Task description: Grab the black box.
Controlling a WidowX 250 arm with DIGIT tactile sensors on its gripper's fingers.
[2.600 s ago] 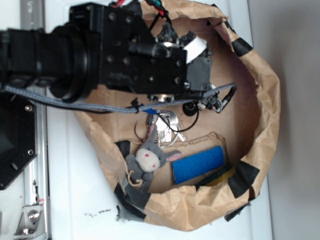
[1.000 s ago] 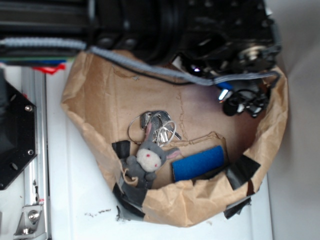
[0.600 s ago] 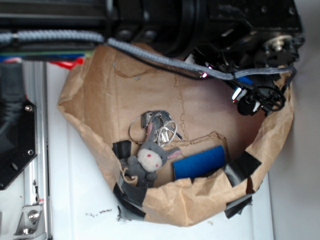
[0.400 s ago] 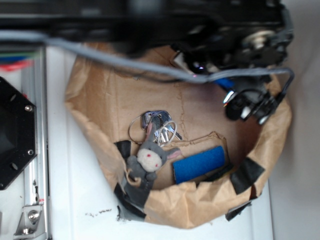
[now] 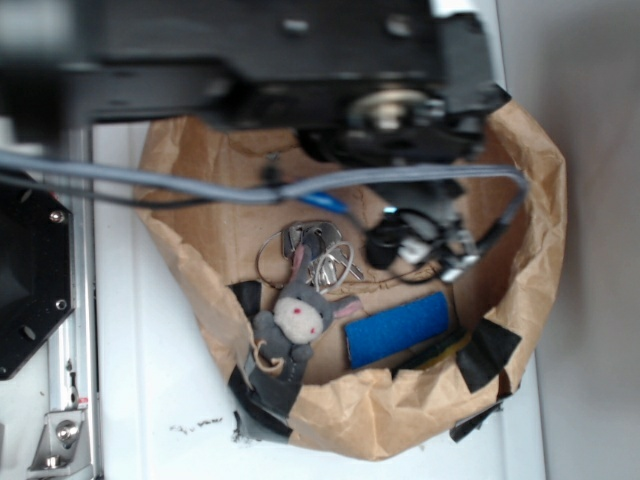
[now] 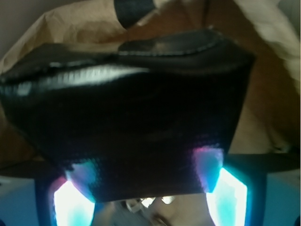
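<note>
In the wrist view the black box [image 6: 136,108] fills most of the frame. It is glossy, with a stitched rim on top, and sits between my two glowing fingers [image 6: 214,174]. My gripper [image 6: 146,172] is shut on it, with one pad on each side. In the exterior view my gripper [image 5: 418,242] hangs inside the brown paper bag [image 5: 535,200], just right of the key bunch [image 5: 318,250]. The box shows there only as a dark lump [image 5: 382,247] among the gripper parts. It is held above the bag floor.
A grey plush bunny [image 5: 297,322] lies at the bag's front left. A blue rectangular block [image 5: 397,328] lies at the front, with something yellow under its right end. Black tape patches [image 5: 487,355] sit on the bag rim. The arm and a grey cable [image 5: 200,185] span the back.
My gripper has moved from the bag's right rim leftward and toward the front, to beside the keys, with the black box still in it. The other objects have not moved.
</note>
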